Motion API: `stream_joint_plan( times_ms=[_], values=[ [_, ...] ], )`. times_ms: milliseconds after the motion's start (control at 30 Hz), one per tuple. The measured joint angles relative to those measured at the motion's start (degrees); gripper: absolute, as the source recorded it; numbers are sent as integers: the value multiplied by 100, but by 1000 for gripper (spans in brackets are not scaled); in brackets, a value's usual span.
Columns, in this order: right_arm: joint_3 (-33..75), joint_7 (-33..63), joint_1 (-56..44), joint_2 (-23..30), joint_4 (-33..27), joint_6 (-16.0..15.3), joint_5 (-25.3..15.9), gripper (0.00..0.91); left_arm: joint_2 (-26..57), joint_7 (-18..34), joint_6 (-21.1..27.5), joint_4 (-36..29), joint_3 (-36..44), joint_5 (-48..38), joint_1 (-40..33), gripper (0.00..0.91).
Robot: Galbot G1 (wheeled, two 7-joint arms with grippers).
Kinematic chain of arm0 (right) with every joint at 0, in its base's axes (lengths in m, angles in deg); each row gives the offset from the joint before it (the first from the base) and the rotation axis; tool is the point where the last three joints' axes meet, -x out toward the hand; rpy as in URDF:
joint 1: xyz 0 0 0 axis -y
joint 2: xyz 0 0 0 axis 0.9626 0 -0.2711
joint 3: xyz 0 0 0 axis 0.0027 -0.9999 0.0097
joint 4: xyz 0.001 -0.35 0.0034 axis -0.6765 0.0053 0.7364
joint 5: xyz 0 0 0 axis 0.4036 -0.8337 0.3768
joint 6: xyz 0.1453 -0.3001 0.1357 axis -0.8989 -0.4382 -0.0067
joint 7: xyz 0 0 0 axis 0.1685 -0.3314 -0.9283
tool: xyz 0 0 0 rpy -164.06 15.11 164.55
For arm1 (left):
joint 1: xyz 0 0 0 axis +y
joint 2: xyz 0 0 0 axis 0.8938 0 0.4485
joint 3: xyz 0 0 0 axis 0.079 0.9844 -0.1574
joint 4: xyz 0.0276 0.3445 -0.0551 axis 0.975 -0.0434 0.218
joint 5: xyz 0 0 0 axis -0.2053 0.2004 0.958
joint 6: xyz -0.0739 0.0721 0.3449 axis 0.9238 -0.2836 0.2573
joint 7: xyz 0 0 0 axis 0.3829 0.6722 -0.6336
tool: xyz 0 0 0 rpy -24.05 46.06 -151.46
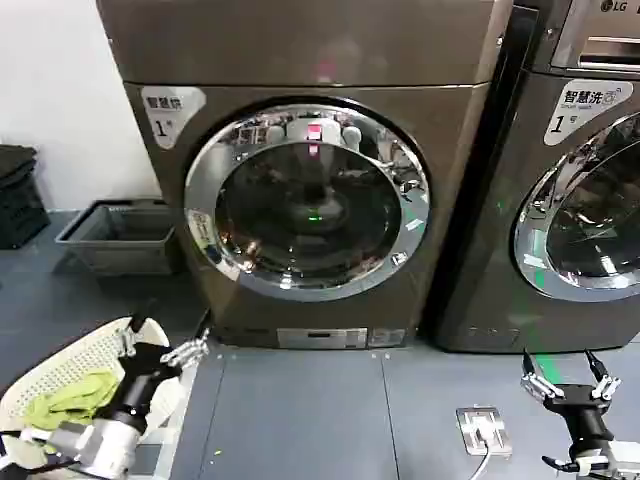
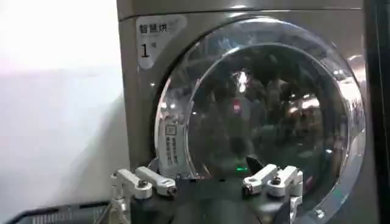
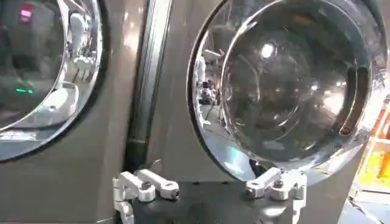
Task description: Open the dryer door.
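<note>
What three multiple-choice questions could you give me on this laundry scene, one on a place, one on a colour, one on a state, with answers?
1. Where is the grey basket?
A. On the floor left of the dryer
B. On top of the dryer
C. Between the two machines

2. What colour is the cloth in the white basket?
A. Red
B. Yellow-green
C. Blue

3. What state is the dryer door in?
A. Wide open
B. Removed
C. Shut

Answers:
1 A: the grey basket sits on the floor beside the dryer.
2 B: the cloth in the white basket is yellow-green.
3 C: the dryer door lies flush; the left claw and right claw hang low, open, apart from it.
</note>
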Motion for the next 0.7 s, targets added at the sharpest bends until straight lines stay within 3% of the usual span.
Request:
stream_joint_plan(
  times_ms=[333, 700],
  values=[
    [-60, -7, 2, -85, -17, 194, 86, 907, 1, 0, -7, -8, 7, 5, 17, 907],
    [-311, -255, 40, -533, -24, 474, 497, 907, 17, -3, -16, -35, 18, 4, 53, 907]
  ],
)
